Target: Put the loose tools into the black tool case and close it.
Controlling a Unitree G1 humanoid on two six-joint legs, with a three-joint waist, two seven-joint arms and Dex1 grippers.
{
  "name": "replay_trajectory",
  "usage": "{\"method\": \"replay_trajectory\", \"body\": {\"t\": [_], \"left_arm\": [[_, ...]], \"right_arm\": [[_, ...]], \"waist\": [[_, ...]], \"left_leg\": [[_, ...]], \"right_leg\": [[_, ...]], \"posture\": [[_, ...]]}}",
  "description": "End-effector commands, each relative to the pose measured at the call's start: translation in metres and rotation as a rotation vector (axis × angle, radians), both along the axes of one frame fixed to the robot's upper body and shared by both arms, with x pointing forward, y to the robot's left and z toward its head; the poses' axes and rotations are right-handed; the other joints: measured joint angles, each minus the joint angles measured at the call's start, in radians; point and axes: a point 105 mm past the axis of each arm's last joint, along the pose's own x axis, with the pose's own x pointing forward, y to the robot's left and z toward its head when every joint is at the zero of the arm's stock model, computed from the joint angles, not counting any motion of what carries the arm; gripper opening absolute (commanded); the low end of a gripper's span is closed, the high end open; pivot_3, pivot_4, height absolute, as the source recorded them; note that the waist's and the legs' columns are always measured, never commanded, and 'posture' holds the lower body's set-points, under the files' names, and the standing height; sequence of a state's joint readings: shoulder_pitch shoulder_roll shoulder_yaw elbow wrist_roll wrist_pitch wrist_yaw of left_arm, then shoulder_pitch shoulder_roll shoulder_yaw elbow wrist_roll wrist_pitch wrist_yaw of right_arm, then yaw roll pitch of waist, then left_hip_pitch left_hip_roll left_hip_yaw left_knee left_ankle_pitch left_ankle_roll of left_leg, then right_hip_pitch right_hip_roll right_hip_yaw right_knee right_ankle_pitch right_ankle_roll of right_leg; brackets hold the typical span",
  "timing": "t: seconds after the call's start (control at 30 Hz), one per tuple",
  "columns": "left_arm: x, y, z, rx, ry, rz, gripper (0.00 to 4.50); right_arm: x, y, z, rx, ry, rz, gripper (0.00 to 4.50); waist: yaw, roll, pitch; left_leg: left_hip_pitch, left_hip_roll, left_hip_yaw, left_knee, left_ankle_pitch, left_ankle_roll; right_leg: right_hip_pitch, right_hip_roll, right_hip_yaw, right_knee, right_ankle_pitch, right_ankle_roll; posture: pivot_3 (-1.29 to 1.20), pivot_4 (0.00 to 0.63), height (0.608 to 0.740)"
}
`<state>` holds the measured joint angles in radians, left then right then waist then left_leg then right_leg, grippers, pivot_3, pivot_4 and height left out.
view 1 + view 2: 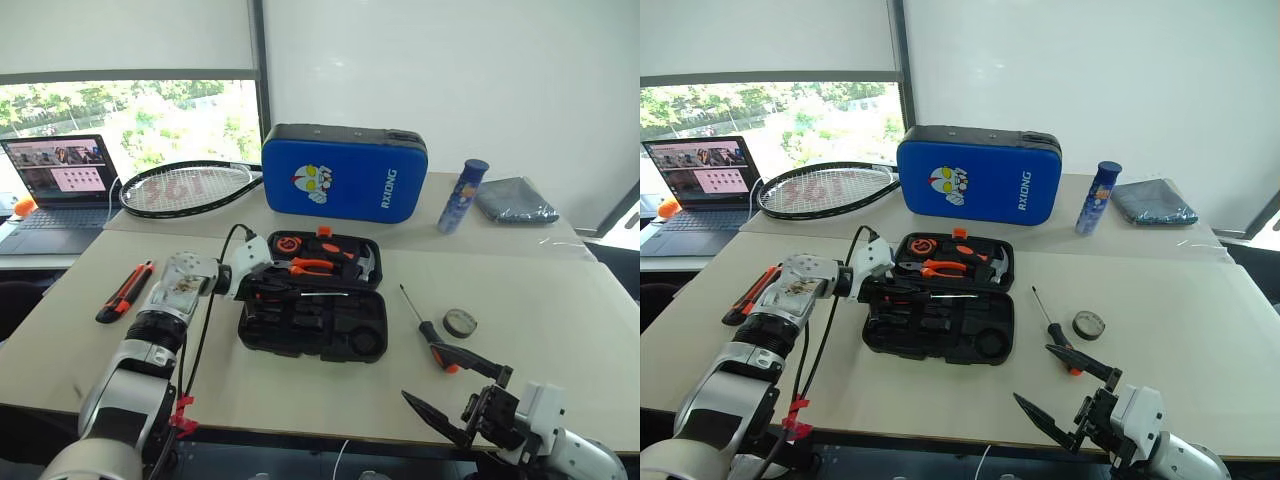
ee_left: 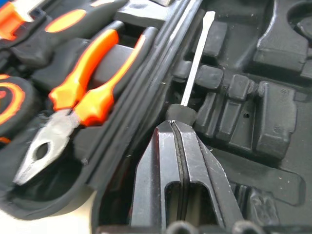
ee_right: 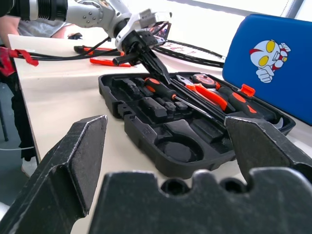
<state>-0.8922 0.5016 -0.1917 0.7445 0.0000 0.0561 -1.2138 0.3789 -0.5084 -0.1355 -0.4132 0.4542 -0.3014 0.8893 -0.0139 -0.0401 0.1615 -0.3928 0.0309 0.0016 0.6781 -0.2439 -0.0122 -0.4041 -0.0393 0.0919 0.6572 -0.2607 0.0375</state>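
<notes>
The black tool case (image 1: 372,335) lies open mid-table, with orange-handled pliers (image 1: 311,266) and a hammer (image 1: 366,262) in its lid. An orange-black screwdriver (image 3: 163,89) lies in the tray along the hinge. My left gripper (image 3: 165,80) is shut and empty, and its fingertips (image 2: 171,127) point down at the handle end of that screwdriver. A black-and-orange utility knife (image 1: 125,290) lies left of the case. A second screwdriver (image 1: 427,330) and a small dark tape roll (image 1: 460,322) lie to the right. My right gripper (image 1: 418,371) hangs open near the table's front edge.
At the back stand a blue padded case (image 1: 345,172) and a blue can (image 1: 462,195), beside a grey cloth (image 1: 515,200). A racket (image 1: 185,187) and a laptop (image 1: 60,180) lie at the back left. A black cable runs along my left arm.
</notes>
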Motion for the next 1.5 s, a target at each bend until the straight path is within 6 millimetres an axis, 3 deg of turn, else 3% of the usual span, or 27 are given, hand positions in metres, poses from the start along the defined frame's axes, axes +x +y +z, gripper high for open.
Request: {"method": "replay_trajectory", "body": {"t": [0.03,0.4,0.6,0.7,0.8,0.9,0.97,1.13,1.27,1.37,1.5], "left_arm": [[0.006,-0.006,0.006,0.012,-0.035,0.003,0.03],[-0.001,-0.009,-0.032,0.18,0.078,-0.006,0.03],[0.0,-0.011,-0.04,0.22,0.071,0.001,0.03],[-0.001,-0.017,-0.026,0.125,0.012,-0.03,0.03],[-0.006,-0.016,0.011,-0.067,-0.096,-0.102,0.03],[-0.02,0.004,0.042,-0.245,-0.11,-0.141,0.74],[-0.032,0.025,0.051,-0.31,-0.126,-0.156,1.39],[-0.069,0.075,0.041,-0.314,-0.086,-0.146,3.17],[-0.097,0.097,0.032,-0.279,-0.068,-0.131,4.4],[-0.104,0.111,0.028,-0.284,-0.062,-0.076,4.48],[-0.114,0.112,0.022,-0.303,-0.028,-0.068,4.48]], "right_arm": [[-0.001,0.003,0.011,0.003,-0.041,0.008,4.5],[-0.002,0.001,0.009,0.007,-0.044,-0.01,4.5],[-0.002,0.001,0.008,0.008,-0.042,-0.018,4.5],[-0.002,-0.003,0.009,0.011,-0.034,-0.034,4.5],[-0.007,-0.014,0.009,0.033,0.029,-0.066,4.5],[-0.015,-0.031,0.007,0.014,0.062,-0.135,4.5],[-0.022,-0.044,0.002,-0.014,0.087,-0.188,4.5],[-0.042,-0.074,-0.017,-0.052,0.177,-0.331,4.5],[-0.055,-0.088,-0.032,-0.084,0.257,-0.428,4.5],[-0.046,-0.086,-0.025,-0.056,0.276,-0.449,4.5],[-0.011,-0.073,0.001,-0.014,0.258,-0.43,4.5]], "waist": [[0.0,0.0,0.0],[0.0,0.001,-0.001],[0.001,0.005,-0.004],[0.0,0.006,-0.004],[-0.001,0.006,-0.004],[0.0,0.004,-0.004],[-0.005,0.004,-0.003],[-0.013,0.007,-0.005],[-0.01,0.006,-0.004],[-0.003,0.006,-0.004],[-0.01,0.007,-0.004]], "left_leg": [[0.0,0.0,0.0,0.0,0.0,0.0],[0.003,0.0,0.0,0.0,0.0,0.0],[0.005,0.0,0.0,0.0,0.0,0.0],[0.011,0.0,0.0,0.0,0.0,0.0],[0.011,0.0,0.0,0.0,0.0,0.0],[0.004,0.001,0.0,-0.001,0.0,0.0],[-0.002,0.001,0.0,0.0,0.0,0.0],[0.001,0.001,0.0,-0.003,-0.001,0.001],[0.003,0.002,0.001,-0.004,-0.001,0.001],[0.003,0.003,0.002,-0.002,-0.001,0.001],[0.006,0.004,0.005,-0.002,0.0,0.001]], "right_leg": [[0.0,0.0,0.0,0.0,0.0,0.0],[0.003,0.0,0.0,0.0,-0.002,0.003],[0.006,0.0,0.0,0.0,-0.003,0.005],[0.013,0.0,0.0,-0.001,-0.004,0.007],[0.012,0.0,0.0,-0.001,-0.005,0.007],[0.005,0.0,0.0,-0.001,-0.002,0.003],[-0.002,0.0,0.0,0.0,0.0,0.0],[0.0,0.0,0.001,-0.001,-0.001,-0.001],[0.001,-0.001,0.001,-0.001,-0.003,0.001],[0.001,-0.001,0.001,-0.001,-0.005,0.003],[0.001,-0.002,0.004,0.0,-0.006,0.003]], "posture": [[0.0,0.15,0.74],[0.0,0.15,0.74],[0.0,0.15,0.74],[0.0,0.15,0.74],[0.0,0.15,0.74],[0.0,0.15,0.74],[0.0,0.15,0.74],[0.0,0.15,0.74],[0.0,0.15,0.74],[0.0,0.15,0.74],[0.0,0.15,0.74]]}}
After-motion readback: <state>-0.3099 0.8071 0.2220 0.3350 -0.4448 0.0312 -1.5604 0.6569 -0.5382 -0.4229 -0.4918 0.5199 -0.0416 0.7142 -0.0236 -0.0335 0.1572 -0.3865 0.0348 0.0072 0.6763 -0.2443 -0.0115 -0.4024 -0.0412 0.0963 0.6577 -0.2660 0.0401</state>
